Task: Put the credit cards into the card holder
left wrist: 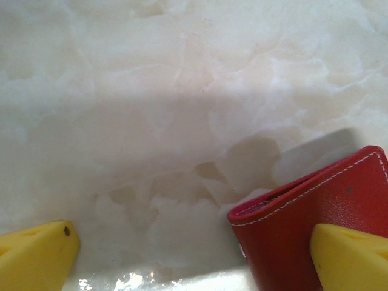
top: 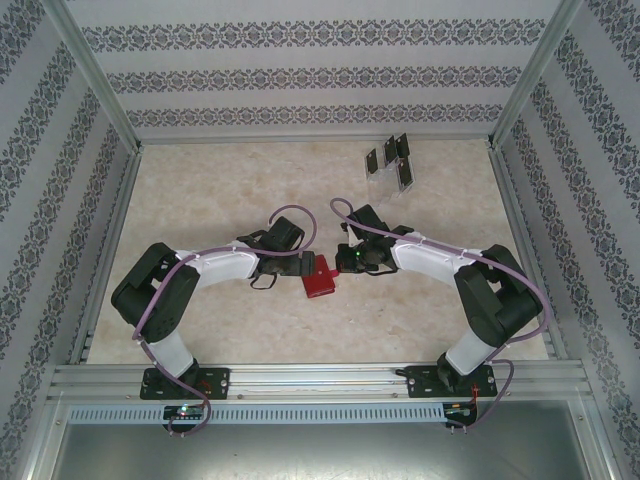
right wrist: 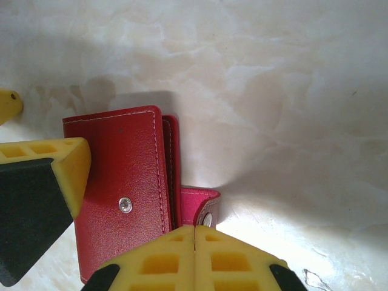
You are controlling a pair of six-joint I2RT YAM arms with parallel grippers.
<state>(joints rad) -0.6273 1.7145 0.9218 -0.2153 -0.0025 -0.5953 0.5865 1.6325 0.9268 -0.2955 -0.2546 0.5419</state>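
The red card holder (top: 320, 278) lies folded on the table between both grippers. My left gripper (top: 300, 266) is open and straddles its near corner (left wrist: 303, 227): one yellow fingertip (left wrist: 348, 257) lies over the leather, the other (left wrist: 36, 254) over bare table. My right gripper (right wrist: 195, 254) is shut, its fingertips meeting right at the holder's snap tab (right wrist: 200, 203). The tab runs under them, and I cannot tell whether it is pinched. The stud (right wrist: 125, 205) on the holder's cover (right wrist: 121, 182) is unfastened. Several dark credit cards (top: 388, 152) stand at the back.
The cards stand in a clear plastic rack (top: 385, 175) at the back right of the marble-patterned table (top: 220, 190). Patterned walls and aluminium rails enclose the table on three sides. The left gripper's finger (right wrist: 54, 176) shows in the right wrist view, resting on the holder's edge.
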